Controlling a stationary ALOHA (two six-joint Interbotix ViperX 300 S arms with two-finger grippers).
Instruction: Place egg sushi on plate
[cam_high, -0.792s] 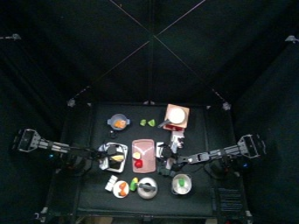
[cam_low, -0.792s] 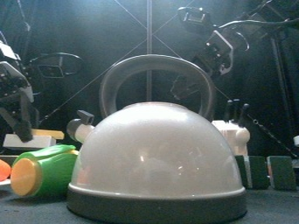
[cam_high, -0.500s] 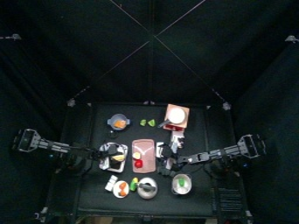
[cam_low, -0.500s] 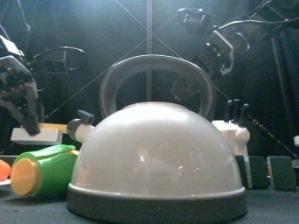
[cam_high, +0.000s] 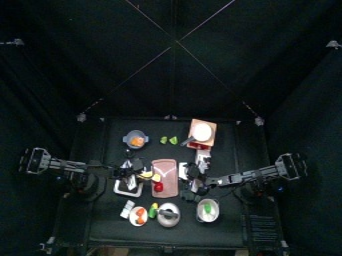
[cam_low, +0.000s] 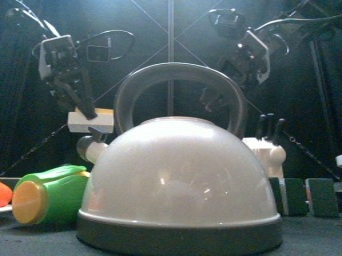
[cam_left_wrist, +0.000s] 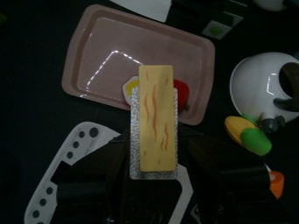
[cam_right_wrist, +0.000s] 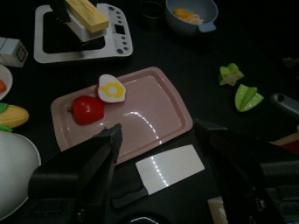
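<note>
**Egg sushi lifted, on its way to the pink plate**

The left pincer (cam_left_wrist: 156, 171) holds the egg sushi (cam_left_wrist: 158, 118), a yellow slab on a white base, clamped by its long sides above the desk (cam_high: 107, 140). To finish well, it probably needs to travel level over the pink plate (cam_left_wrist: 111, 52), descend onto a bare patch away from the two red apple halves (cam_right_wrist: 86, 108), then release only once the base rests flat.

The left wrist view shows the grip and the plate beneath. The front view shows the sushi raised behind the white kettle (cam_low: 179, 180), which hides the plate. The right wrist view shows the right pincer (cam_right_wrist: 158, 153) spread wide and empty beside the plate.
</note>
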